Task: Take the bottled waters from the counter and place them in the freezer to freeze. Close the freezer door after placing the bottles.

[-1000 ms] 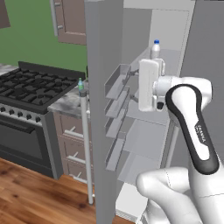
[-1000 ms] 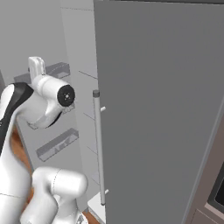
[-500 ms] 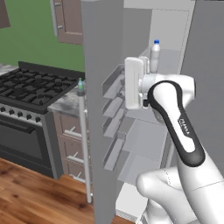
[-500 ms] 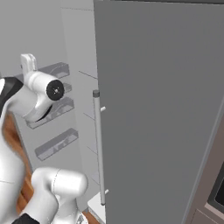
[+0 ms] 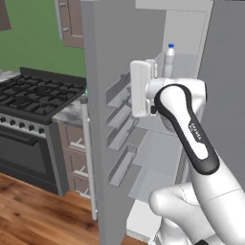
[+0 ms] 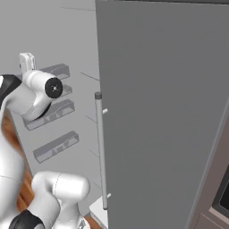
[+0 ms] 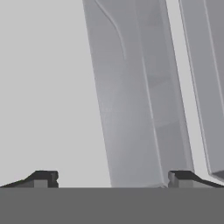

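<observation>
The freezer (image 5: 158, 158) stands open, pale grey inside. A white bottled water with a blue cap (image 5: 169, 60) stands upright on its upper shelf. The freezer door (image 5: 98, 72) is swung out to the left, its inner shelf bins (image 5: 119, 119) (image 6: 51, 112) (image 7: 140, 100) facing the arm. My gripper (image 5: 136, 88) (image 6: 27, 62) (image 7: 113, 179) hangs in front of those bins, open and empty, left of the bottle and apart from it. Just past the door's edge, the green cap of the other bottle (image 5: 86, 91) peeks out above the counter (image 5: 72, 112).
A black gas stove (image 5: 33, 95) sits left of the counter, with brown drawers (image 5: 76, 153) below the slab and a brown wall cabinet (image 5: 72, 21) above. The plain grey right-hand door (image 6: 165, 112) with its bar handle (image 6: 102, 152) is closed. The floor is wood.
The hand has swung left, away from the upper shelf and the blue-capped bottle, toward the door's inner bins. The bottle stays upright on the shelf.
</observation>
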Available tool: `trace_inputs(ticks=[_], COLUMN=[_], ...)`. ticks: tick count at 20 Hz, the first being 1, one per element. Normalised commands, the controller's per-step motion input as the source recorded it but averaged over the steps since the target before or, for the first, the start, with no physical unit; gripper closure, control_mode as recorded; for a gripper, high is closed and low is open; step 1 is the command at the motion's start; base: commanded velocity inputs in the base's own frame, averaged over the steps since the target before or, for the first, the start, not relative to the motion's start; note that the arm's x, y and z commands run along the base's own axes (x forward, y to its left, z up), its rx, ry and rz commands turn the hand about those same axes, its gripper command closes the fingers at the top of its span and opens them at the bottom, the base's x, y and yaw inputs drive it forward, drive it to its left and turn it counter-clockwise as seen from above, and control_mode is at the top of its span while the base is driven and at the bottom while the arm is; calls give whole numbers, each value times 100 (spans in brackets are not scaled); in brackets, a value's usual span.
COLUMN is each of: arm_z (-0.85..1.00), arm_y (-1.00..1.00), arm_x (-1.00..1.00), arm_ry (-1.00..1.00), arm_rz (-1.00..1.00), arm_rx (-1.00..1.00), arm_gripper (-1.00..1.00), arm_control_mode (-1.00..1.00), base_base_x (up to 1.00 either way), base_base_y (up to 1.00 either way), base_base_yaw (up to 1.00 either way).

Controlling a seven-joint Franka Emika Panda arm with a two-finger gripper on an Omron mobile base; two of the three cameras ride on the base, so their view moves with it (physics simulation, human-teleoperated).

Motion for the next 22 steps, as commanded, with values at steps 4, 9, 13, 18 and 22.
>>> trace_inputs(ticks=[4,9,13,18,22], arm_z=[0,1,10,0,-9], arm_y=[22,-26,-74,-71,-35], arm_x=[6,-14,-62,-45,0], arm_ry=[0,0,-5,-1,7], arm_rz=[0,-1,-1,0,2], arm_rx=[0,0,0,-12,-55], arm_gripper=[-100,-100,-100,-100,-100], arm_control_mode=[-100,-100,-100,-100,-100], base_base_x=[0,0,0,0,0], base_base_y=[0,0,0,0,0], base_base_yaw=[0,0,0,0,0])
